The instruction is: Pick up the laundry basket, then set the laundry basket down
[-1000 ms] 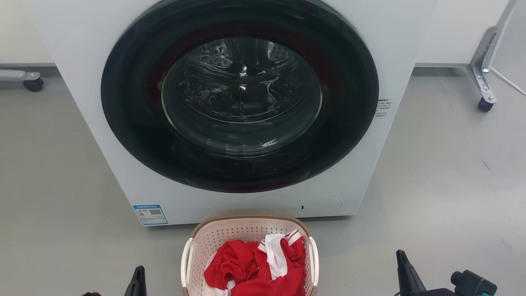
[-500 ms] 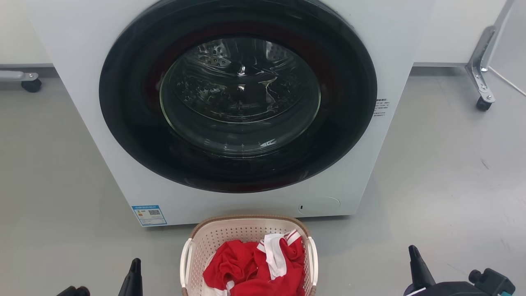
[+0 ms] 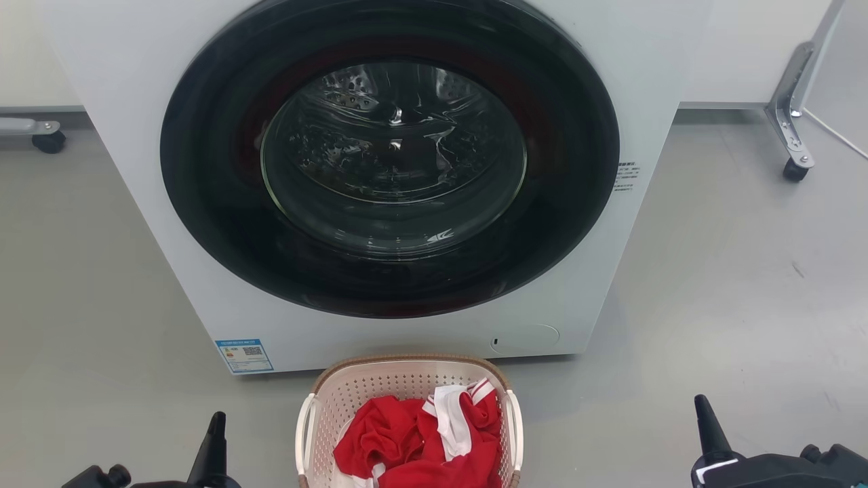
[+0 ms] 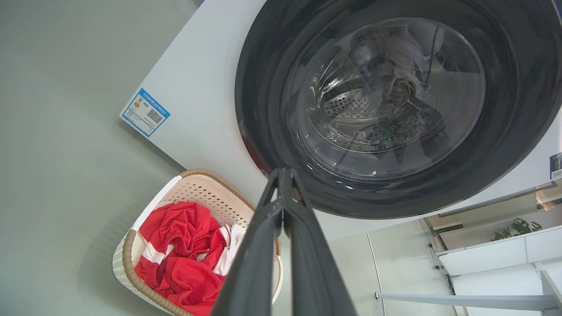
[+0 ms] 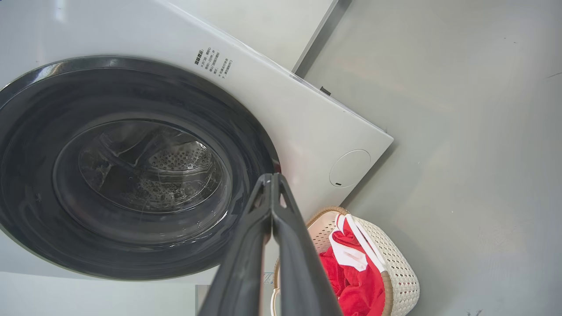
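Observation:
The laundry basket (image 3: 352,396) stands on the grey floor just in front of the washing machine, at the bottom middle of the head view. It is cream and perforated, with a brown woven rim and white side handles, and holds red and white clothes (image 3: 413,444). It also appears in the left wrist view as the basket (image 4: 199,193) and in the right wrist view as the basket (image 5: 397,267). My left gripper (image 3: 215,430) is to the basket's left, apart from it, shut and empty (image 4: 283,175). My right gripper (image 3: 703,413) is well to its right, shut and empty (image 5: 270,180).
A white front-loading washing machine (image 3: 203,285) with a large dark round door (image 3: 390,156) rises right behind the basket. Wheeled metal frame legs stand at the far right (image 3: 793,129) and far left (image 3: 41,132). Bare grey floor lies on both sides.
Both grippers have moved outward from the basket: the left one further left, the right one further right. The basket has stayed on the floor. The camera shifted slightly.

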You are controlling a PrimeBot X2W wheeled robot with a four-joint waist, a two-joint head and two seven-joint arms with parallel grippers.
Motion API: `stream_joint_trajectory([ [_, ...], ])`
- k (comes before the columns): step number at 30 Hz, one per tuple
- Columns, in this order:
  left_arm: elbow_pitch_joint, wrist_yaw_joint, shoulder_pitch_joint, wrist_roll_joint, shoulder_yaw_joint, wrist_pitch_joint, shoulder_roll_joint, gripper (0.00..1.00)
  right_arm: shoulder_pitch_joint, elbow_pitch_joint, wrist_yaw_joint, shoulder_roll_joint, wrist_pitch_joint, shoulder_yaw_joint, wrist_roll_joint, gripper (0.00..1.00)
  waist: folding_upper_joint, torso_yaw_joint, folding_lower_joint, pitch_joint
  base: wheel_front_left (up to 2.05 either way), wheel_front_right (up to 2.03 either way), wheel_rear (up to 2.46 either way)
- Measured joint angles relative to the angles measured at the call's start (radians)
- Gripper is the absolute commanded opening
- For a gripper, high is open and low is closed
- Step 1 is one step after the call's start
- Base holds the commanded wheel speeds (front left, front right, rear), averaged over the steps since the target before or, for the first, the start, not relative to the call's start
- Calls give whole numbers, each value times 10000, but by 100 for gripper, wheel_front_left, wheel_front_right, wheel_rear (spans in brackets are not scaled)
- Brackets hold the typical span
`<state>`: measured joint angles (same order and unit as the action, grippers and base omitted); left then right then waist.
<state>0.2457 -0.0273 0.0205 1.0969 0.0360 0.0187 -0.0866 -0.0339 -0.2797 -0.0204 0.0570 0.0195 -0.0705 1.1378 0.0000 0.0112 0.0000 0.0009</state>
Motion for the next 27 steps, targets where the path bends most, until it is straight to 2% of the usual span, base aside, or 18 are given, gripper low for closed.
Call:
stream_joint_trajectory([
  [27, 343, -637, -638, 3450, -886, -890, 284, 0, -395, -136, -690, -84, -901, 1394, 3183, 0, 0, -78, 0, 6, 0, 0, 0],
])
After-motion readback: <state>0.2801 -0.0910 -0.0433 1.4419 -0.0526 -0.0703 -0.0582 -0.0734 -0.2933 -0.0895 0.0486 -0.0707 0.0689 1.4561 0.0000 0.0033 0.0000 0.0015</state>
